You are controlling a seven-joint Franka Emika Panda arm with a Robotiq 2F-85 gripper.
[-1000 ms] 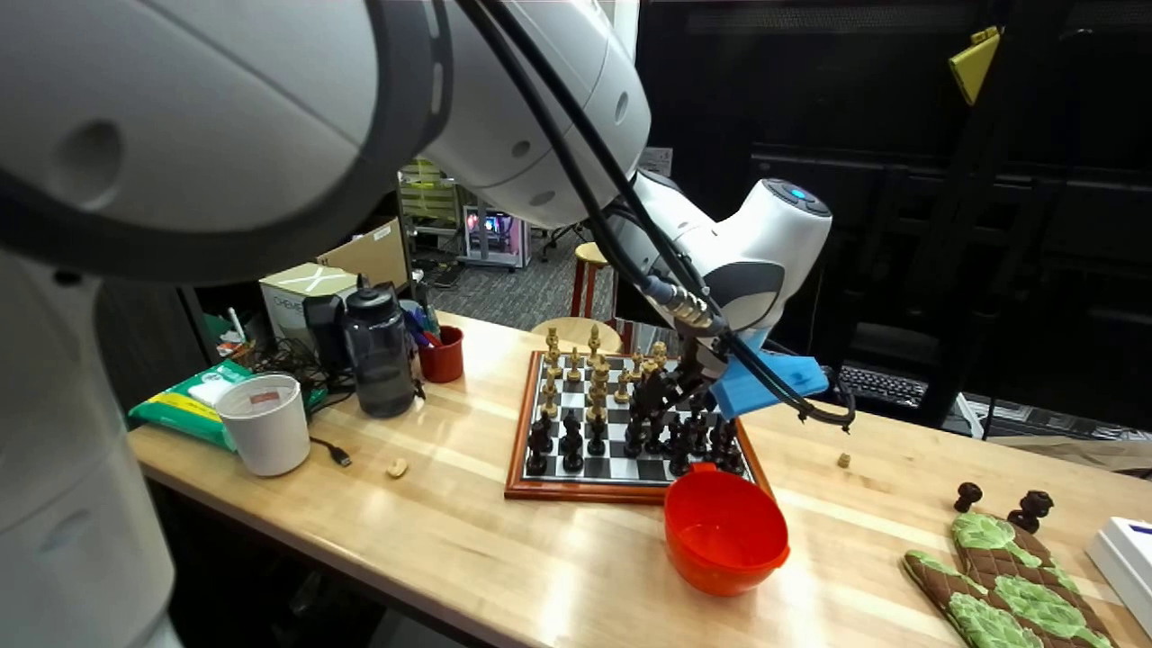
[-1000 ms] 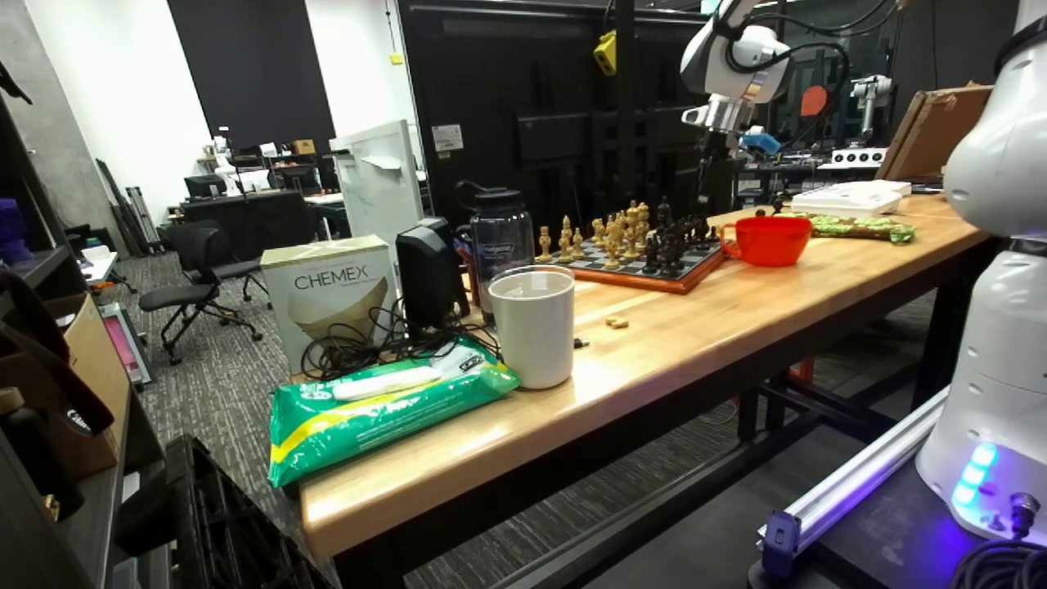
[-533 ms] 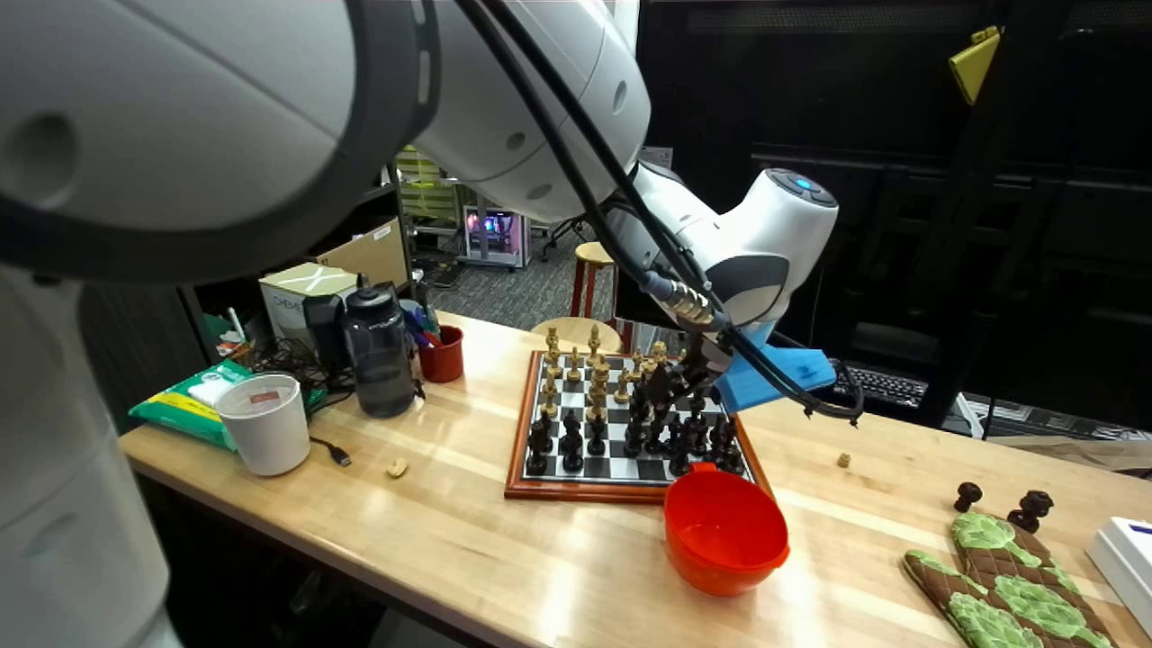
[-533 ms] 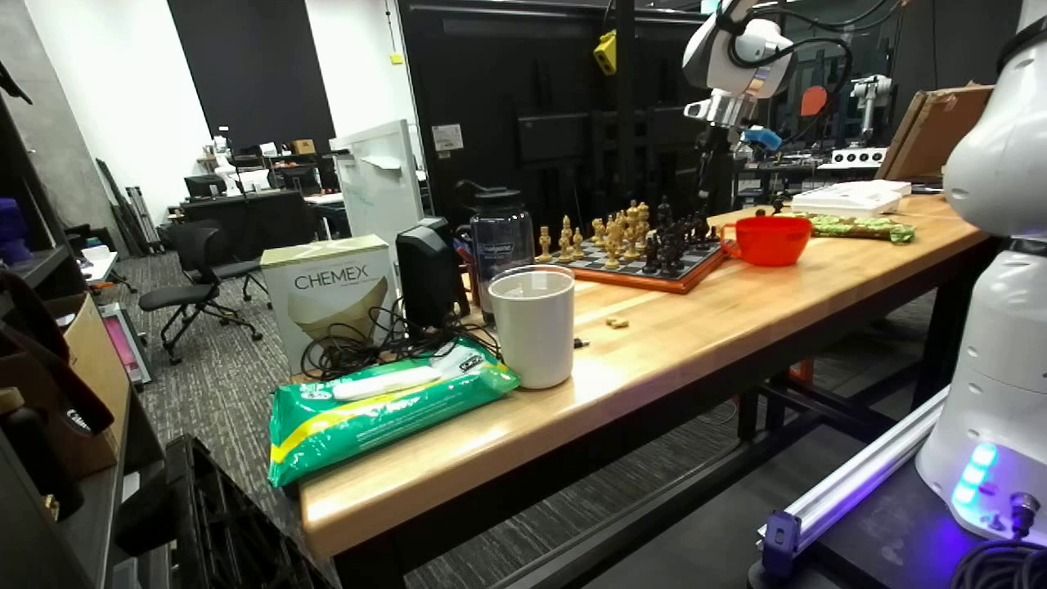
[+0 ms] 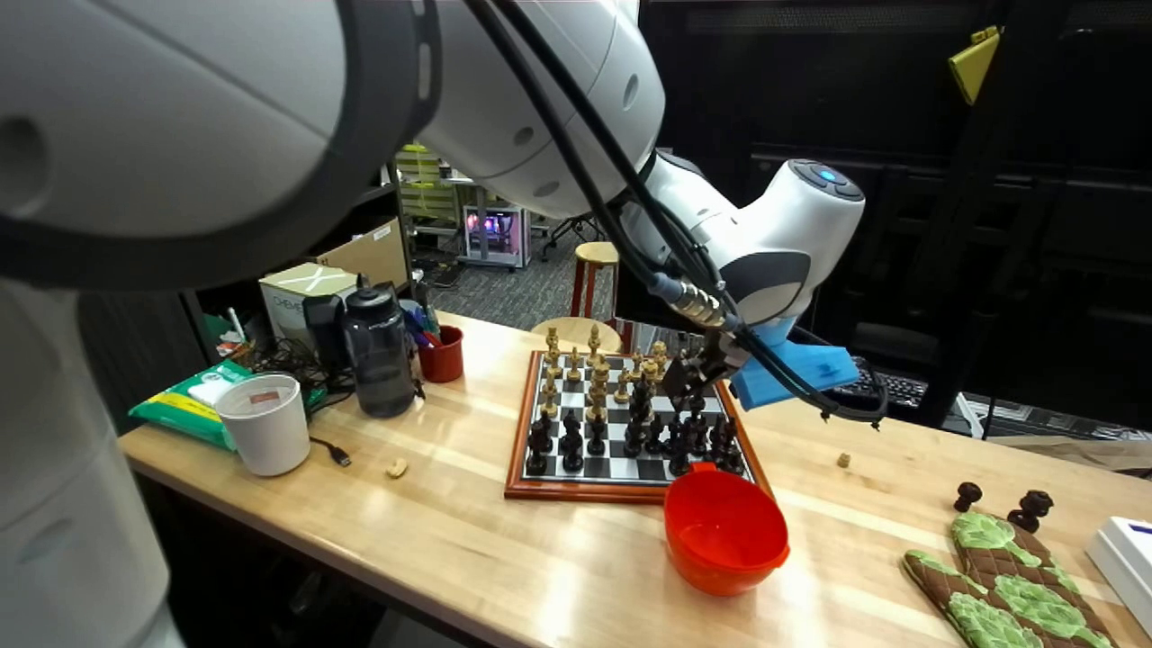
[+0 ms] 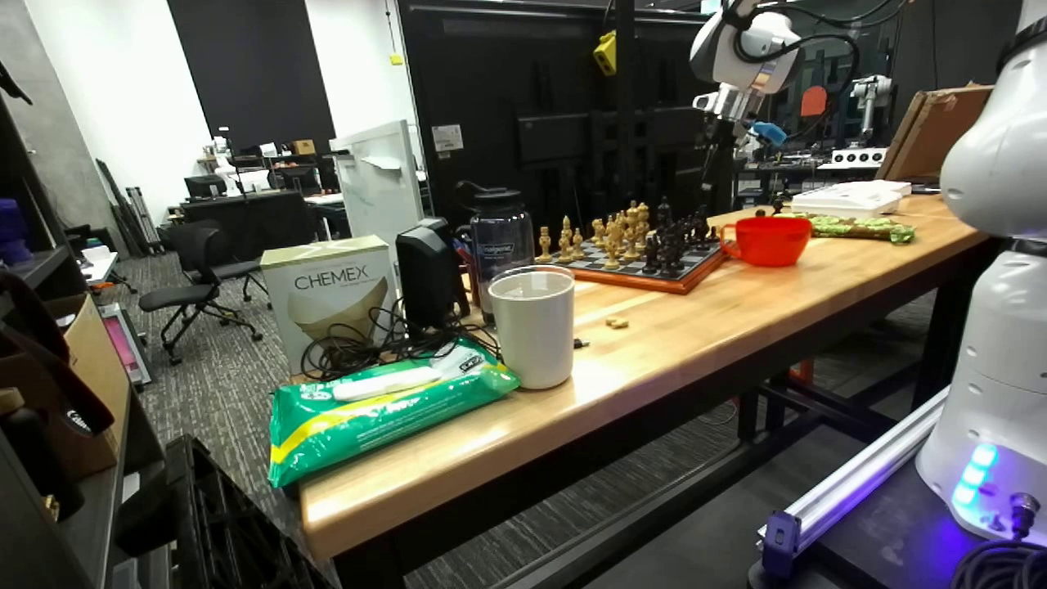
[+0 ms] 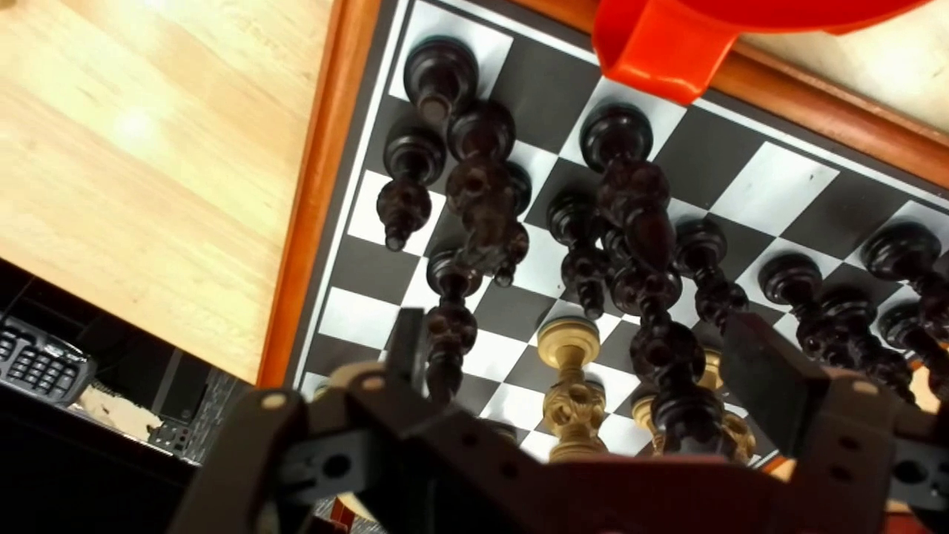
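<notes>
My gripper (image 7: 578, 337) hangs over the chessboard (image 5: 621, 490), its two fingers spread wide with nothing gripped. Between them, in the wrist view, a light wooden piece (image 7: 569, 345) and a tall dark piece (image 7: 671, 356) stand on the board. Close beside the left-hand finger (image 7: 406, 345) appears another dark piece (image 7: 451, 326); whether they touch I cannot tell. Several dark pieces (image 5: 571, 445) fill the near side in an exterior view, with light pieces (image 5: 598, 396) behind. A red bowl (image 5: 720, 558) sits at the board's near corner, its handle (image 7: 667, 59) reaching over the frame.
Left of the board are a white cup (image 5: 270, 432), a dark bottle (image 5: 380, 360) and a red pen cup (image 5: 443, 357). Loose dark pieces (image 5: 967, 495) and a patterned oven mitt (image 5: 1026, 585) lie to the right. A light bit (image 5: 397, 467) rests on the table.
My gripper has moved to the right in one exterior view and slightly up in both, uncovering a tall dark piece it partly hid. The pieces and bowl have stayed where they were.
</notes>
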